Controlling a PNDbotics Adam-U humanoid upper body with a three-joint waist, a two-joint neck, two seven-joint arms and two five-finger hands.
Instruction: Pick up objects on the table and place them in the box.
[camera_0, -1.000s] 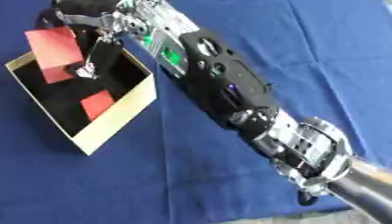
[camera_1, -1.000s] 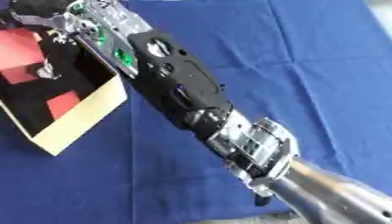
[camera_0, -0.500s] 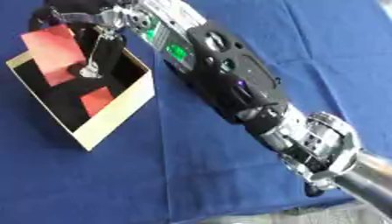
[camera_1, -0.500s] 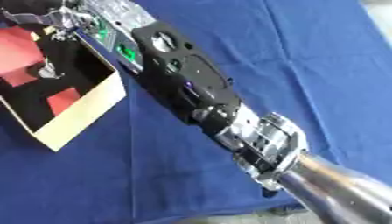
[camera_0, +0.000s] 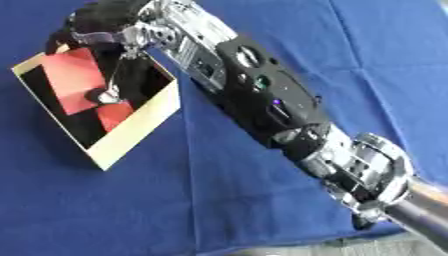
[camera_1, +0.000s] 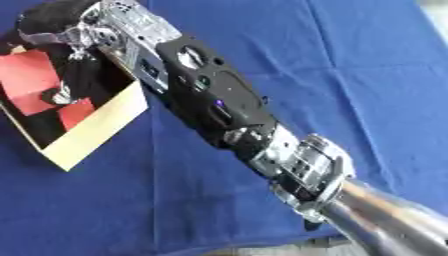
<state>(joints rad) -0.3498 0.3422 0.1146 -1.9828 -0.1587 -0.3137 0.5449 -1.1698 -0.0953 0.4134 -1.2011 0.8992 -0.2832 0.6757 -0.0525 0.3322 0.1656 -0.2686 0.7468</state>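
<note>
My right arm (camera_0: 262, 95) crosses the blue table from the lower right to the upper left. Its hand (camera_0: 105, 20) hangs over an open cardboard box (camera_0: 140, 135) with a black inside. One slim straight finger (camera_0: 112, 80) reaches down over the box, its tip resting on a large red block (camera_0: 70, 77). That block is held tilted over the box. A smaller red block (camera_0: 114, 115) lies on the box floor below it. The large red block is clasped in the hand. My left hand shows in neither view.
A blue cloth (camera_0: 122, 210) covers the table around the box. Its front edge shows at the bottom of the views (camera_1: 262, 247). My forearm passes just right of the box's near wall.
The large red block has moved with the hand, a little right and nearer in the view. The hand has stayed above the box. The camera has shifted slightly.
</note>
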